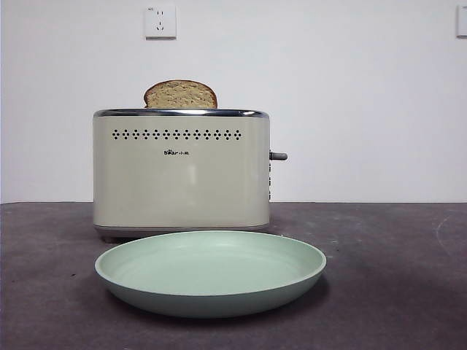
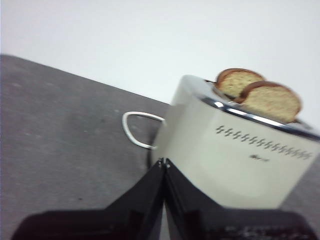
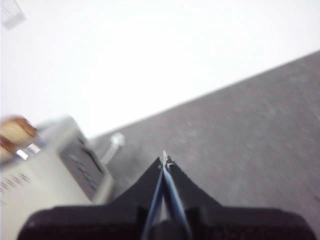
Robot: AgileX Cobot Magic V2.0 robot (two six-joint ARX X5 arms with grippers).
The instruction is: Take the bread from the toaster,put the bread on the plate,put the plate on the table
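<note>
The cream toaster (image 1: 181, 175) stands on the dark grey table (image 1: 394, 292). One bread slice (image 1: 180, 95) with a domed brown crust pokes out of its top. The left wrist view shows the toaster (image 2: 235, 160) with two slices side by side, one (image 2: 272, 101) in the slot on the logo side and one (image 2: 239, 81) behind it; I cannot tell which is the task's bread. The mint-green plate (image 1: 211, 292) lies empty on the table just in front of the toaster. My left gripper (image 2: 164, 162) is shut and empty, off the toaster's end. My right gripper (image 3: 164, 159) is shut and empty, off the lever end of the toaster (image 3: 45, 170).
The toaster's grey lever (image 1: 278, 155) sticks out of its right end. A white cord loop (image 2: 135, 130) lies on the table behind the toaster's other end. A white wall with a socket (image 1: 160, 22) stands behind the table. Neither arm shows in the front view.
</note>
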